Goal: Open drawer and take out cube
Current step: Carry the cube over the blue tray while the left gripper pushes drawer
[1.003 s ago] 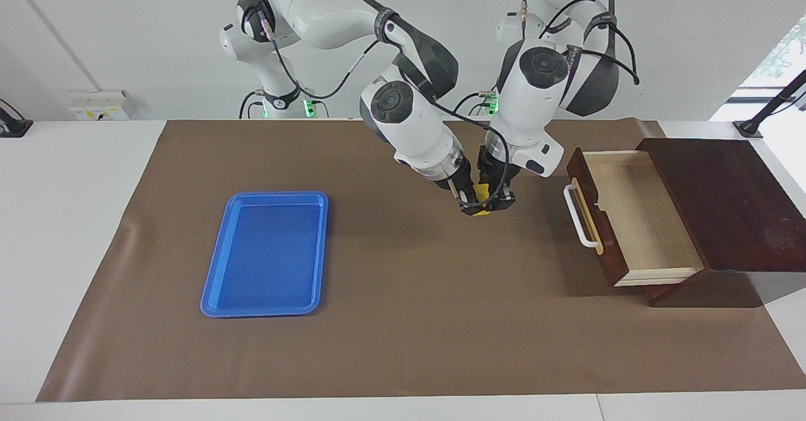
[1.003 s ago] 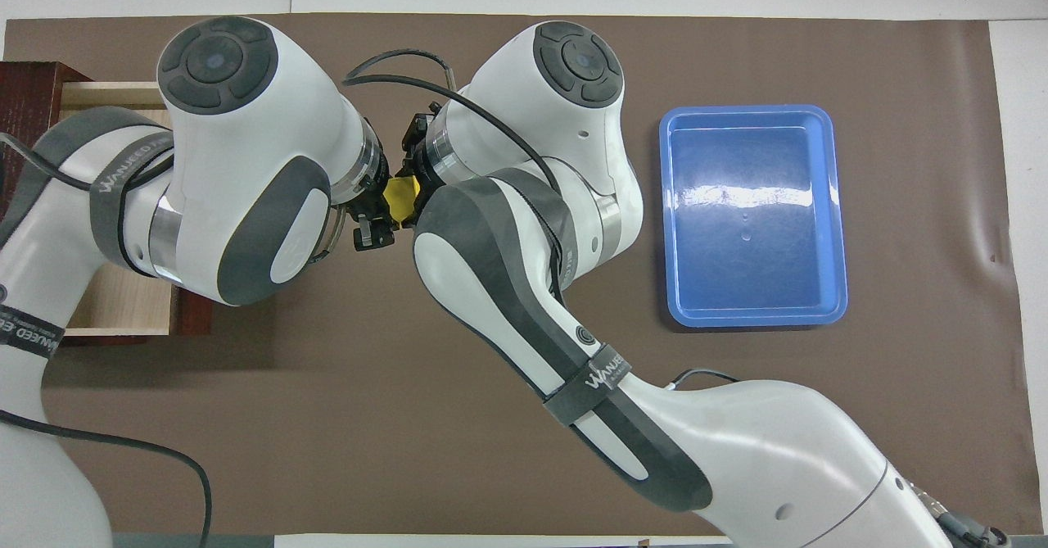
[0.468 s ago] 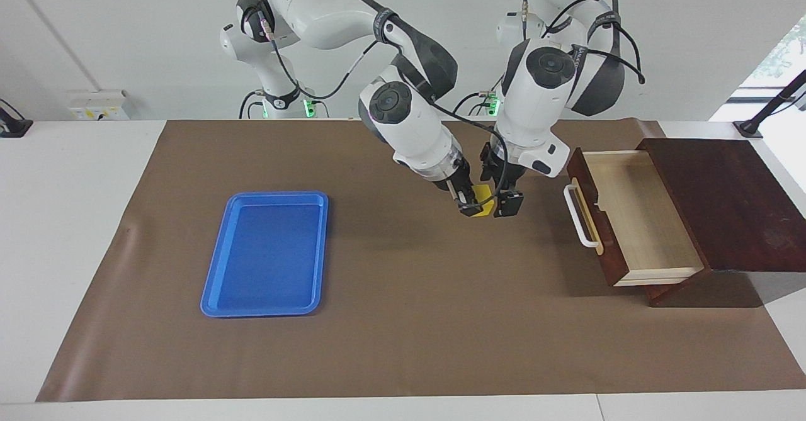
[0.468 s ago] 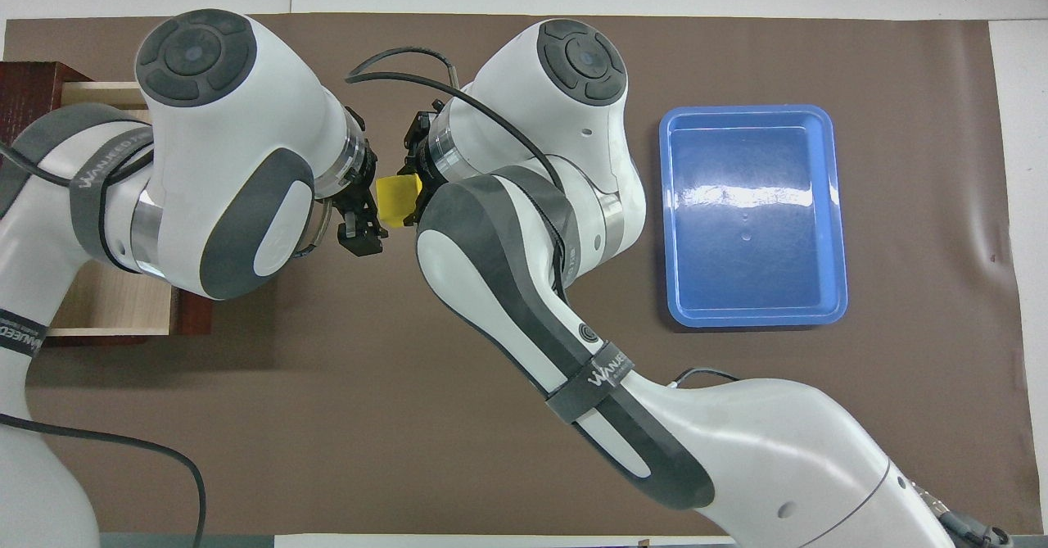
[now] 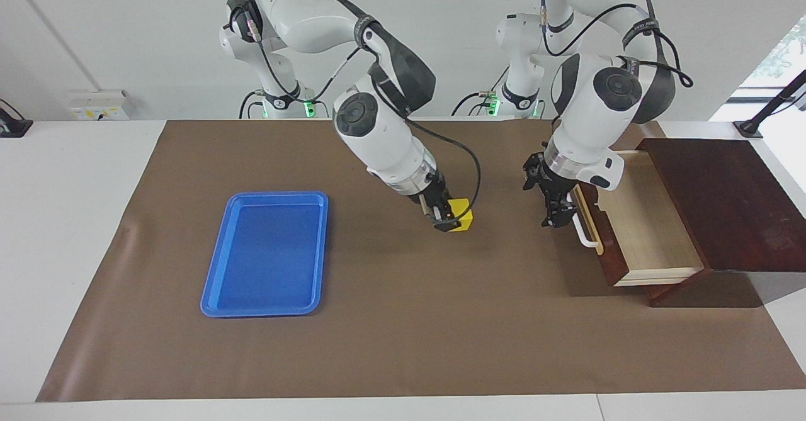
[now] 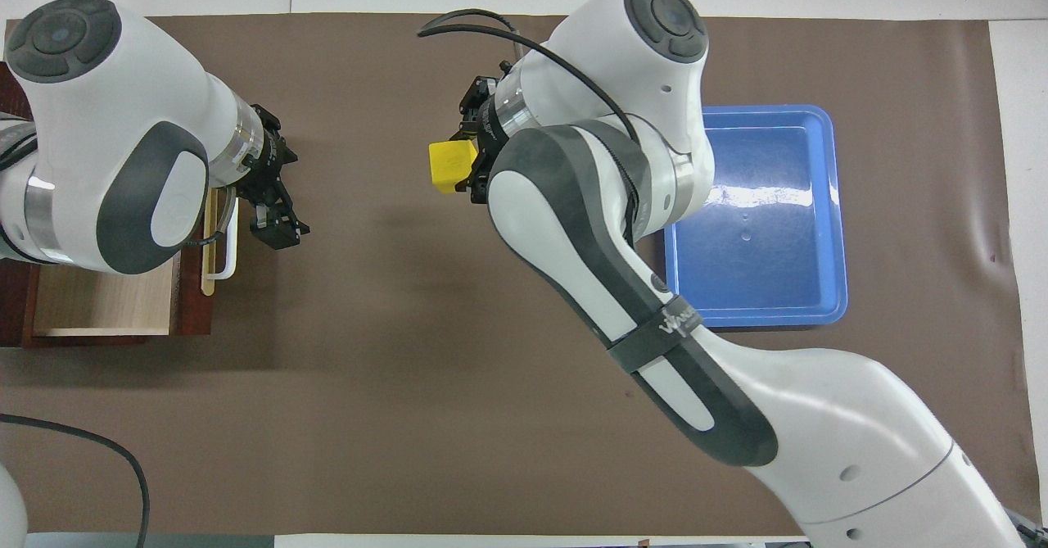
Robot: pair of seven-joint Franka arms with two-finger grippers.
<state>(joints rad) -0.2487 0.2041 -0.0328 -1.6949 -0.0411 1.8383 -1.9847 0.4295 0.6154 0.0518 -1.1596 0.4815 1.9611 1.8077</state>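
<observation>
Right claw (image 5: 448,217) clamped on the cube (image 5: 461,214), up in the air over bare brown mat (image 5: 403,320), between blue tray (image 5: 264,254) and drawer (image 5: 636,219). Cube out of the drawer, off the table. In overhead view, cube (image 6: 451,165) showing a top and a side face clear of the wrist; the clamping fingers showing on both sides of it there, grip seen in facing view too.

Left claw (image 5: 557,210) spread wide, holding nothing, hanging just in front of the drawer's white handle (image 5: 582,229), toward the left arm's end of the table. Facing view: claw overlaps the dark front panel, touching or not hard to tell. Overhead view: left claw (image 6: 274,212) apart from the handle (image 6: 225,241), a strip of mat between them.

Drawer pulled out of dark wooden box (image 5: 724,201), pale interior bare in facing view. Overhead view: most of drawer (image 6: 102,306) and box covered by the left arm, only a corner of light wood visible.

Blue tray toward the right arm's end, full outline in facing view; in overhead view tray (image 6: 819,212) partly covered along one edge by the right arm.
</observation>
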